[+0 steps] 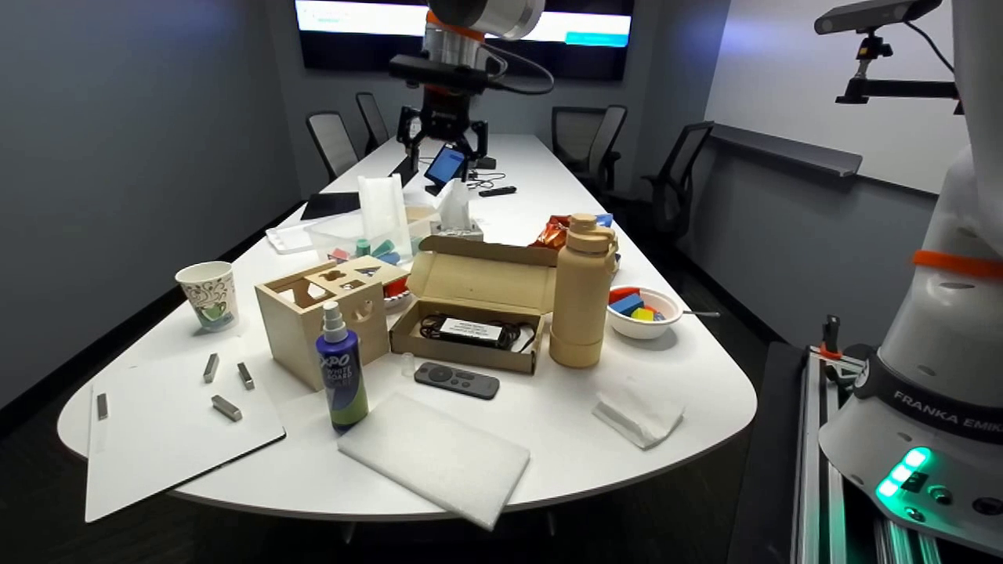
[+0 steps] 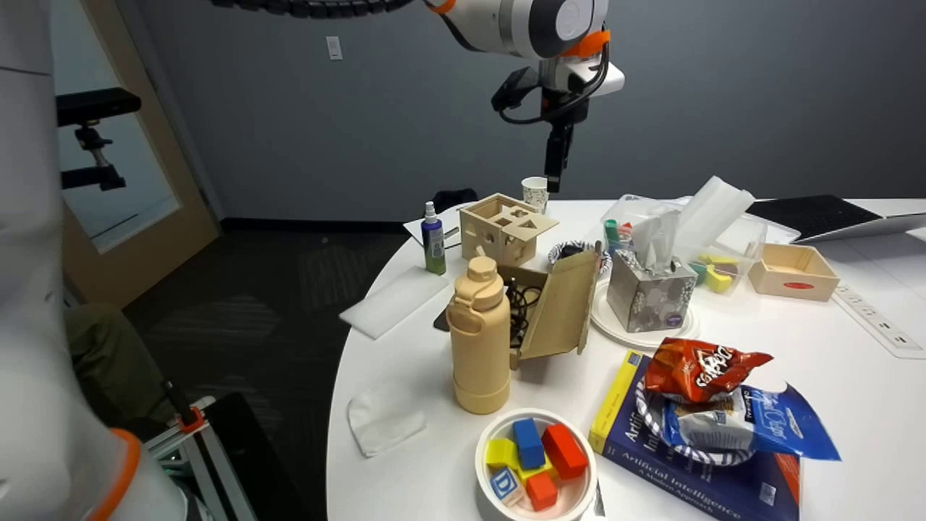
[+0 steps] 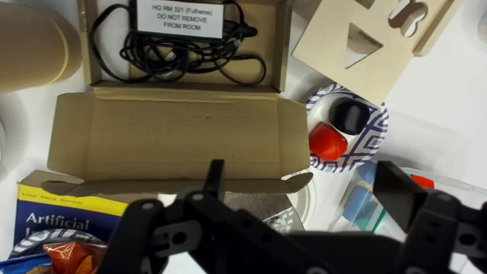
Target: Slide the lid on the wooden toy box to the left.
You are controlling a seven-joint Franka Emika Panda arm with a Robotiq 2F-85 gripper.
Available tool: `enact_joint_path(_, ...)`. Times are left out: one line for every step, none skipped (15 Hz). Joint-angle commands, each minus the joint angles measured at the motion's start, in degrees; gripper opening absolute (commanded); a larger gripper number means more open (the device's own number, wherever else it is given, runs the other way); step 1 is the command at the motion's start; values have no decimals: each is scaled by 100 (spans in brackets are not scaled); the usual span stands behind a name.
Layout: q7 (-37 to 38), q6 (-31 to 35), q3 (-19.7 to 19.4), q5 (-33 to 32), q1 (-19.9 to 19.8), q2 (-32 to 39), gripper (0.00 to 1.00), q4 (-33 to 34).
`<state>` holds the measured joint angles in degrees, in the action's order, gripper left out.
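Observation:
The wooden toy box [image 1: 290, 333] stands upright on the table, also seen in an exterior view [image 2: 475, 235]. Its lid [image 1: 385, 272] is a thin pale-wood panel with cut-outs. The lid is partly slid out and overhangs one end, leaving part of the top uncovered; the overhang also shows in an exterior view [image 2: 541, 226]. In the wrist view the lid [image 3: 327, 42] is at the upper right, with a box edge [image 3: 433, 32] beside it. My gripper [image 1: 441, 160] is open and empty, high above the table, apart from the lid; it also shows in the other views [image 2: 554, 184] [image 3: 300, 165].
An open cardboard box [image 1: 478, 356] with cables stands beside the toy box. A spray bottle [image 1: 342, 384] stands close in front of it, and a paper cup [image 1: 210, 294] is nearby. A tan canister [image 2: 481, 340], tissue box [image 2: 647, 297] and patterned bowl [image 3: 373, 142] are also close.

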<state>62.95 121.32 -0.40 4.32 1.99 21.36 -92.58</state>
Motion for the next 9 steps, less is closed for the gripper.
enact_joint_path(1020,63,-258,-326,401,802,100,895)
enact_joint_path(1262,46,-304,-414,502,975,100,1052)
enact_joint_path(1446,30,-359,-494,566,1121,100,1153)
enact_joint_path(1620,-4,-382,-538,629,1255,100,1279)
enact_joint_path(1752,-7,-417,-580,664,1391,100,1381)
enact_joint_path(1854,-49,-425,-591,694,1526,100,1486)
enact_joint_path(1923,-89,-437,-589,700,1650,100,1574)
enact_joint_path(1836,-164,-346,-451,643,1741,100,1654)
enact_joint_path(1696,66,-338,-494,639,1420,100,1177)
